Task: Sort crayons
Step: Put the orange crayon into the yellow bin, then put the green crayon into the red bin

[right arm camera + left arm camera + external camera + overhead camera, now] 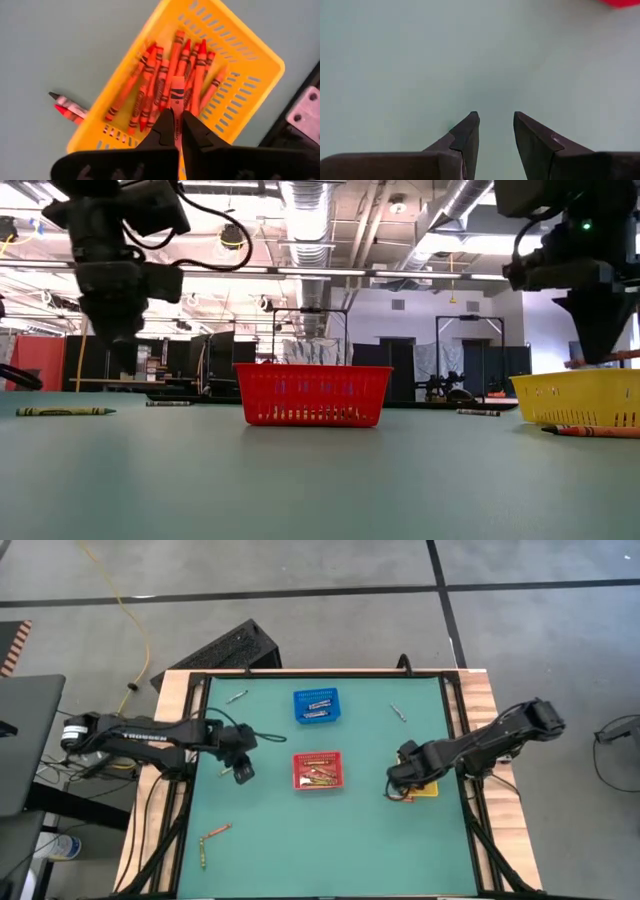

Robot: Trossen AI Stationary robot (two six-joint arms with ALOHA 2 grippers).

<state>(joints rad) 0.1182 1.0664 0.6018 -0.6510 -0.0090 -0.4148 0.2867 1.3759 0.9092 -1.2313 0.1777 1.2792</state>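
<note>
My right gripper pinches an orange crayon above the yellow basket, ready for dropping among its like colours.

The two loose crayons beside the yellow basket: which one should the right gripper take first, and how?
Take the grey-wrapped crayon, judging by the right wrist view: it lies flat on the mat with the red crayon tight along one side. Come straight down, jaws across its middle, one finger on its free side. The right gripper holds an orange crayon over the yellow basket, so drop that first.
</note>
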